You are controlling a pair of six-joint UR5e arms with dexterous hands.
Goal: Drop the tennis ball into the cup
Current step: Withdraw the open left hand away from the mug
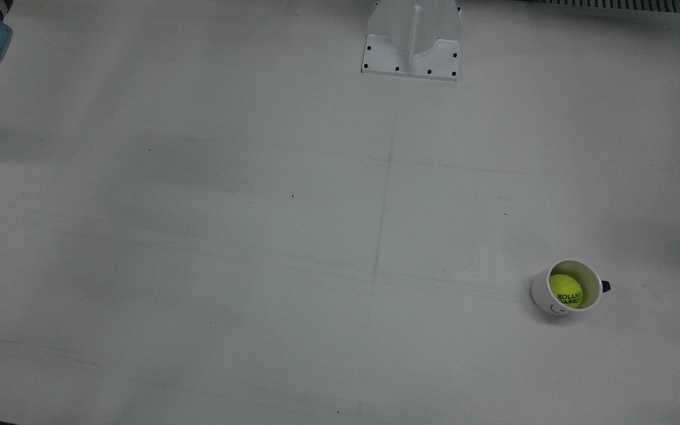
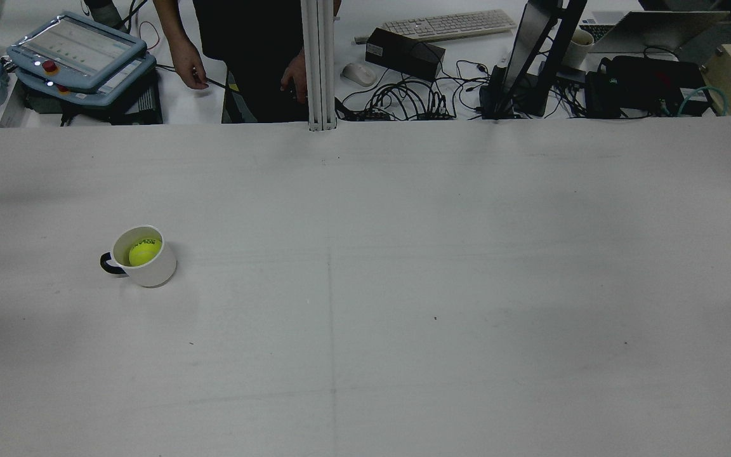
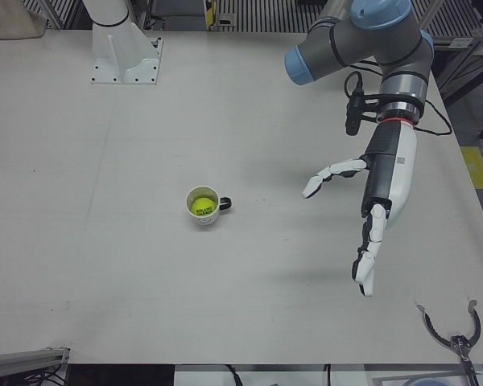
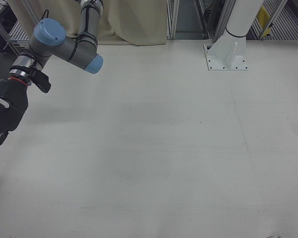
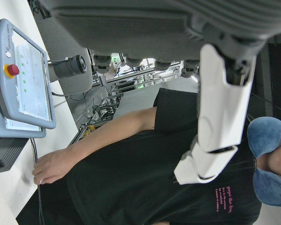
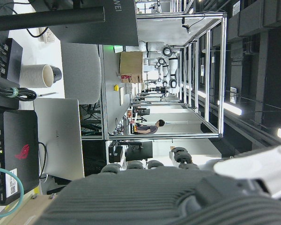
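Observation:
The yellow-green tennis ball (image 1: 565, 290) lies inside the white cup (image 1: 542, 293), which stands upright on the table with its dark handle to one side. Ball (image 2: 144, 251) and cup (image 2: 153, 272) also show in the rear view, and ball (image 3: 201, 207) and cup (image 3: 207, 219) in the left-front view. My left hand (image 3: 376, 211) hangs above the table well to the side of the cup, fingers spread, holding nothing. My right hand (image 4: 1, 119) is at the table's far side, at the view's left edge, fingers apart and empty.
An arm pedestal (image 1: 412, 40) is bolted at the table's back edge. Beyond the table are a teach pendant (image 2: 77, 52), cables, a keyboard (image 2: 449, 24) and a person (image 2: 245, 51).

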